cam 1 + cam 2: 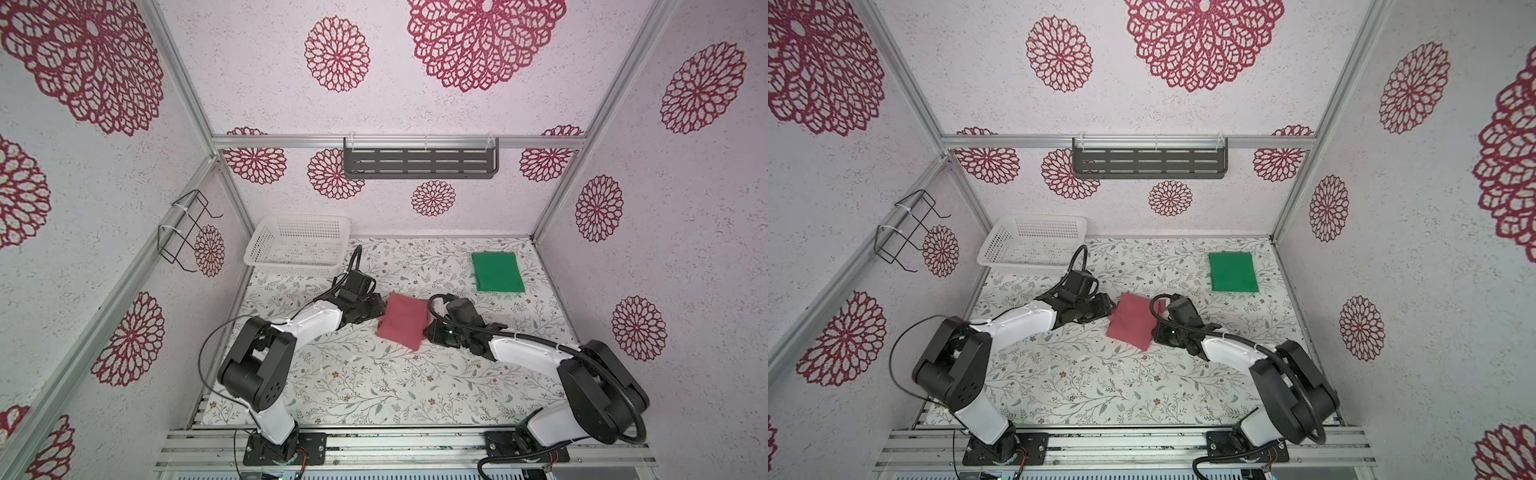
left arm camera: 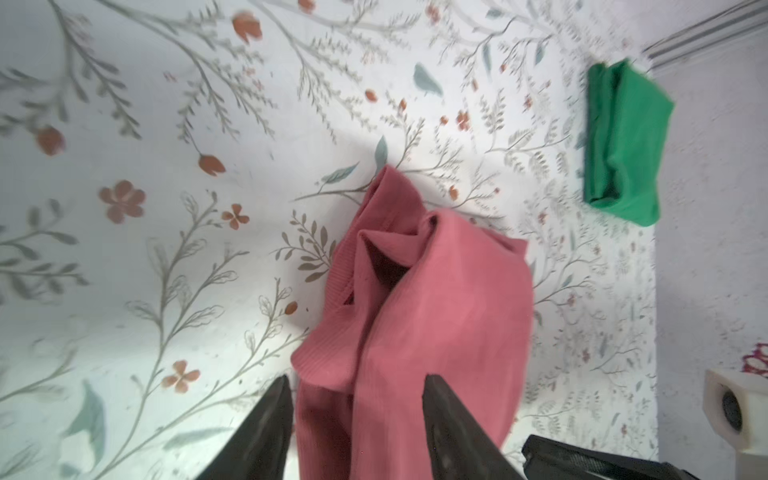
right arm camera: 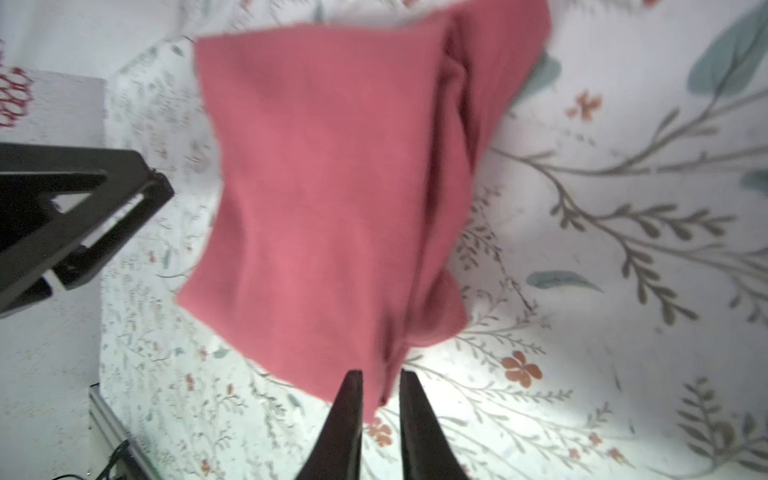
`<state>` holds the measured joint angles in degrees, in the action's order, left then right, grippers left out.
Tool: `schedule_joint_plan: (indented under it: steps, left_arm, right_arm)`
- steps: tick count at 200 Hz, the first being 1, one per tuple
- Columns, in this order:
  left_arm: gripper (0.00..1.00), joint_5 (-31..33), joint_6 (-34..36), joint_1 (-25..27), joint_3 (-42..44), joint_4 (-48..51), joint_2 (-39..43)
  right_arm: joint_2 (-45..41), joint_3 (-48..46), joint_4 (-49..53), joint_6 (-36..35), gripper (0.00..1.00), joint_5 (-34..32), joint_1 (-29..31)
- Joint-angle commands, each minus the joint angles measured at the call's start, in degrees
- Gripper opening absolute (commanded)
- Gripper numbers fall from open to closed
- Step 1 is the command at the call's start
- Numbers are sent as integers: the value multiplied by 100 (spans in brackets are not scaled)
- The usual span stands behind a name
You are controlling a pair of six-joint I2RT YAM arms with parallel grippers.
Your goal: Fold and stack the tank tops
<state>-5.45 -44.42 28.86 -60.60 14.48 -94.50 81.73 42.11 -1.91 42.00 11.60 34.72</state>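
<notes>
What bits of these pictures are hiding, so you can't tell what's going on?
- Left gripper, left wrist view: the rose-red tank top fills the gap between its fingers, so a real squeeze cannot be told.
- Right gripper: in both top views its fingertips are hidden under its own wrist.
- Green tank top: straps hidden inside its folds.
- Right wrist view: the rose-red cloth is blurred, its far end cut off by the picture's edge.

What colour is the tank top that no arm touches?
The tank top is bright green, clearest in a top view.
</notes>
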Motion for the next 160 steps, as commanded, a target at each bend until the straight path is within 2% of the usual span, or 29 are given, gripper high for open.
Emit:
schedule_joint_plan:
  steps: [1,37,69,88,109,128,160]
  left_arm:
    - [57,286,234,56,-225,677,460]
    - [55,-430,-526,347,-8,-287,254]
    - [52,-206,-1417,699,663,-1470,40]
    - [52,-102,-1665,899,873,-1642,-211]
    - [52,-57,-1882,1016,1236,-1673,-394]
    - [51,206,-1904,950,1684,-1587,-174]
    - [53,347,-1396,779,1545,-649,575]
  right_arm:
    - [-205,336,302,-204,19,-21,118]
    - [474,120,-1025,453,18,395,324]
    - [1125,-367,-2023,836,17,362,227]
    - [1343,-571,-2282,981,17,389,112]
    - [1152,-575,-1784,814,17,239,22]
    - [721,-564,-1291,526,18,231,-130]
    - [-124,-207,-87,-188,26,411,-497]
